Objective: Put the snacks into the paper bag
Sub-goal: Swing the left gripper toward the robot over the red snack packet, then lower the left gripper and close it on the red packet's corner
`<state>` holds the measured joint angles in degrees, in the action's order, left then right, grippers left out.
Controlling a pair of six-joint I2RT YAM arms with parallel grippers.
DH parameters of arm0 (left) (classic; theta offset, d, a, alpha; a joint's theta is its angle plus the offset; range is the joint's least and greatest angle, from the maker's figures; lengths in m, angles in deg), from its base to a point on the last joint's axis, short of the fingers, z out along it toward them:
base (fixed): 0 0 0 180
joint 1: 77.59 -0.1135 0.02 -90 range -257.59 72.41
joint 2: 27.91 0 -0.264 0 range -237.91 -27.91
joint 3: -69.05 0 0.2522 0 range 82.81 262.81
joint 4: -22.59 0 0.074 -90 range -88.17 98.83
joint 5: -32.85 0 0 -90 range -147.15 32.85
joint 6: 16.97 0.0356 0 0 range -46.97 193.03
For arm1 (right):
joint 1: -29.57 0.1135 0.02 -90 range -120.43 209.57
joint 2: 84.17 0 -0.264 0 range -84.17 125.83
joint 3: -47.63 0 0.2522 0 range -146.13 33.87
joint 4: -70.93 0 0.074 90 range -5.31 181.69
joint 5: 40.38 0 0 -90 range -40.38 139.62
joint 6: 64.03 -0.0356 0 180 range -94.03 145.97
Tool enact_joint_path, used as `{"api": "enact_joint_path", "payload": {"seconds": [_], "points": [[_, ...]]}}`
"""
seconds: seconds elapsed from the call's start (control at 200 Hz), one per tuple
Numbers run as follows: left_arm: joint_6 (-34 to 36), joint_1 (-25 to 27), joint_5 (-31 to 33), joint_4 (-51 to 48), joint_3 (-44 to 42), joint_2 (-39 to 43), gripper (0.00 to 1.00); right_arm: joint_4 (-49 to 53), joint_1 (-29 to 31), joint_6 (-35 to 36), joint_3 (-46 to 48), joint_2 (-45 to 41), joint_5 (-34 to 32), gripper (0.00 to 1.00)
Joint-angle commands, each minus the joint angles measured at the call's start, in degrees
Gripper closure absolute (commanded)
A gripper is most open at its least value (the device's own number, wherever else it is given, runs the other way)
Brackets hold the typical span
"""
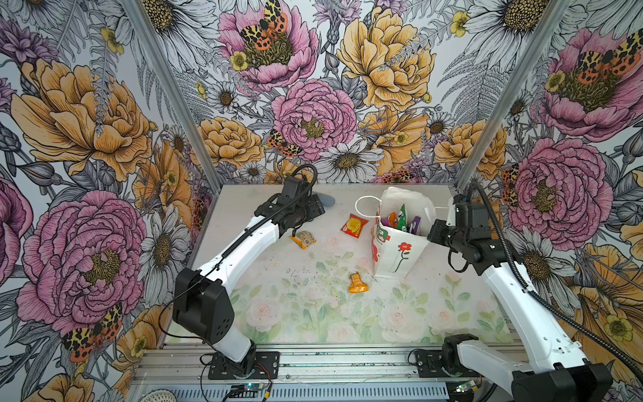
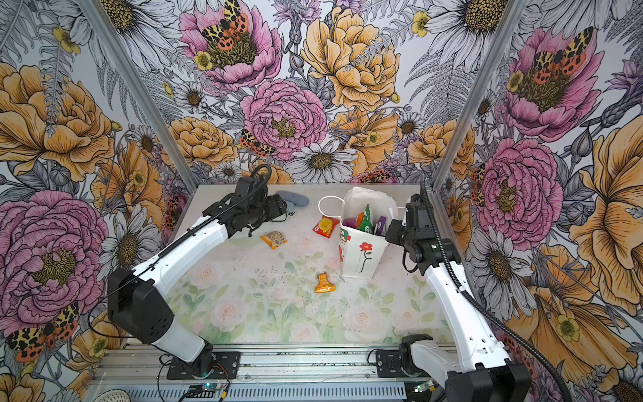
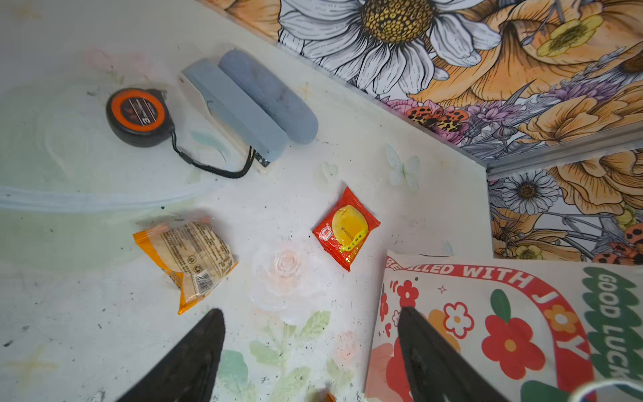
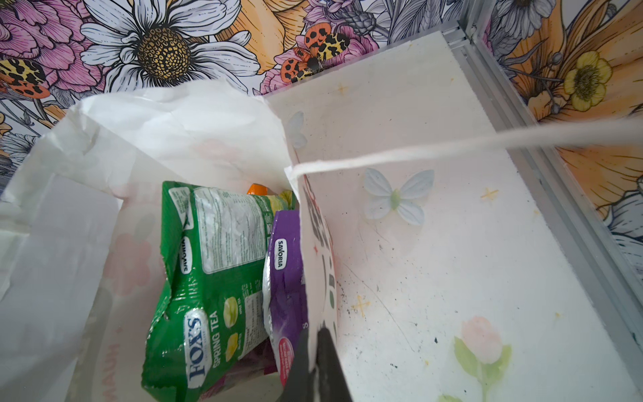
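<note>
we can read: green packet (image 4: 208, 278) – FOX'S SPRING TEA plus SAVORIA | purple packet (image 4: 286, 278) – SAVORIA too | bag (image 3: 469, 290) – "…LLED WITH JOY" and "GOOD LUCK"

The paper bag (image 2: 362, 255) stood upright on the worktop (image 2: 243, 278), the right gripper (image 2: 389, 232) seemingly pinching its right rim. Left of it lay a red-yellow packet (image 2: 326, 226), an orange-tan packet (image 2: 274, 239) and, nearer, an orange packet (image 2: 324, 283).
</note>
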<state>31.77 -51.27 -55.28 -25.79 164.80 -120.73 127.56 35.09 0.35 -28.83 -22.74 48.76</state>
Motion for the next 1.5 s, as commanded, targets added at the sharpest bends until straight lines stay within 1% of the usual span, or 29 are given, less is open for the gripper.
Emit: {"api": "enact_joint_path", "payload": {"seconds": [0.0, 0.08, 0.175, 0.18, 0.28, 0.48, 0.556, 0.901, 0.981, 1.056, 1.171, 1.231, 1.316, 1.406, 1.492], "points": [[-4.06, -0.33, -5.63, 5.22, -0.26, -3.80, 0.20, -2.88, -0.68, 0.05, 0.02, -2.39, -1.40, 1.00], [-5.80, -0.09, -8.33, 7.42, 0.44, -7.44, 0.19, -2.84, -0.69, 0.20, 0.26, -2.65, -1.25, 1.00], [-6.03, 1.18, -7.38, 7.41, 3.19, -10.90, 0.19, -2.88, -0.68, 0.31, 0.84, -2.98, -0.76, 1.00], [-6.03, 1.27, -7.35, 7.43, 3.31, -12.00, 0.19, -2.88, -0.68, 0.31, 0.92, -2.98, -0.74, 1.00], [-7.08, 1.92, -8.55, 7.45, 5.84, -17.30, 0.19, -2.90, -0.68, 0.22, 1.47, -3.49, -0.63, 1.00], [-8.45, 3.43, -8.79, 7.45, 10.21, -24.69, 0.19, -2.99, -0.69, -0.13, 2.22, -3.86, 0.91, 1.00], [-8.94, 3.79, -8.79, 7.32, 11.83, -26.83, 0.19, -2.99, -0.74, -0.22, 2.14, -3.65, 1.80, 1.00], [-11.77, 5.02, -8.79, 7.44, 16.56, -34.02, 0.23, -3.15, -0.68, -0.13, 2.23, -2.99, 1.89, 1.00], [-12.32, 5.30, -9.42, 7.43, 17.63, -35.84, 0.26, -3.30, -0.69, -0.34, 2.40, -3.00, 2.10, 1.00], [-12.85, 5.49, -9.59, 7.37, 18.10, -37.02, 0.31, -3.32, -0.69, -0.23, 2.54, -3.15, 1.96, 1.00], [-13.28, 5.75, -9.52, 7.20, 18.88, -38.74, 0.37, -3.32, -0.70, -0.06, 2.76, -3.16, 1.76, 1.00], [-13.38, 5.92, -9.59, 7.33, 19.40, -39.55, 0.43, -3.32, -0.68, -0.04, 2.92, -3.12, 1.82, 1.00], [-13.18, 6.35, -10.64, 7.24, 20.39, -40.97, 0.49, -3.40, -0.71, -0.05, 3.02, -3.07, 1.75, 1.00], [-13.23, 6.72, -9.53, 7.28, 20.06, -41.74, 0.54, -3.41, -0.68, -0.16, 3.10, -3.07, 1.76, 1.00], [-13.20, 6.72, -9.01, 7.24, 19.96, -42.61, 0.62, -3.45, -0.70, -0.17, 3.11, -3.07, 1.82, 1.00]]}}
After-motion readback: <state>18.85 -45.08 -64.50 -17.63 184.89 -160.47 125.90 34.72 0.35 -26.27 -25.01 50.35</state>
